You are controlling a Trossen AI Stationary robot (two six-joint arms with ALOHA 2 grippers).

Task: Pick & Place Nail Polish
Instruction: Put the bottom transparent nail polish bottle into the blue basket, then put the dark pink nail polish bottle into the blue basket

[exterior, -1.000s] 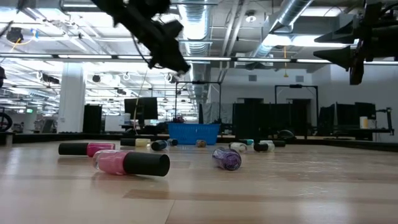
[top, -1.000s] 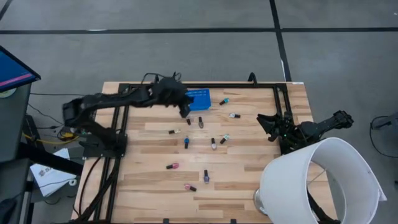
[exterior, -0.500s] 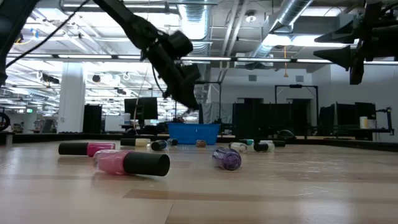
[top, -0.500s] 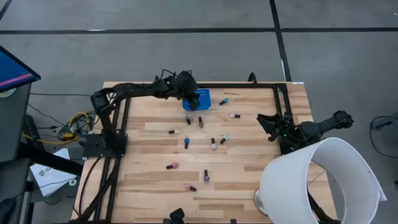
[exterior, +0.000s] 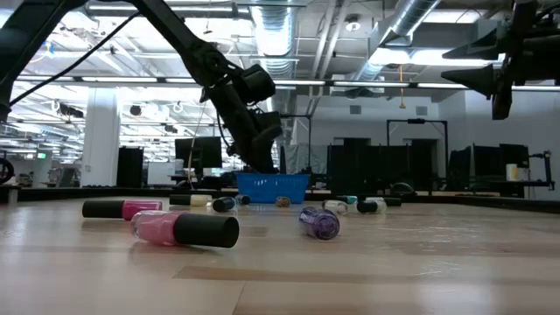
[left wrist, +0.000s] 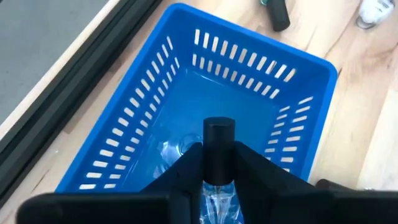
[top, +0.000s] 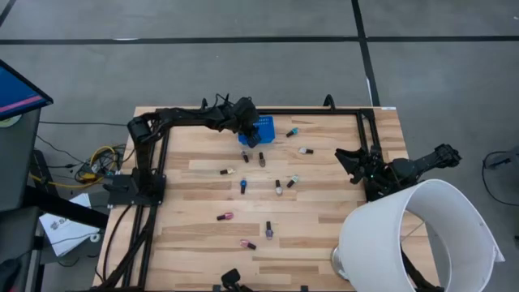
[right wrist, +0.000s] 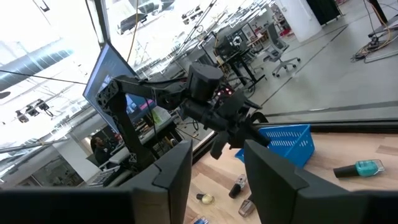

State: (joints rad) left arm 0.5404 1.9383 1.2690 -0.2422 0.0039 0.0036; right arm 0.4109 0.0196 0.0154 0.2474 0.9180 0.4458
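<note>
Left tool (left wrist: 217,163) grips a nail polish bottle (left wrist: 218,149) above the basket (left wrist: 124,134), body mostly hidden.

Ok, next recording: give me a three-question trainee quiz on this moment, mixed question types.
1. True or false: the left gripper is shut on a nail polish bottle.
2. Where is that bottle? A) on the table B) above the blue basket C) beside the white lamp shade
3. Fill in: the right gripper waits near the table's ___ edge.

Key: 1 true; 2 B; 3 right.
</note>
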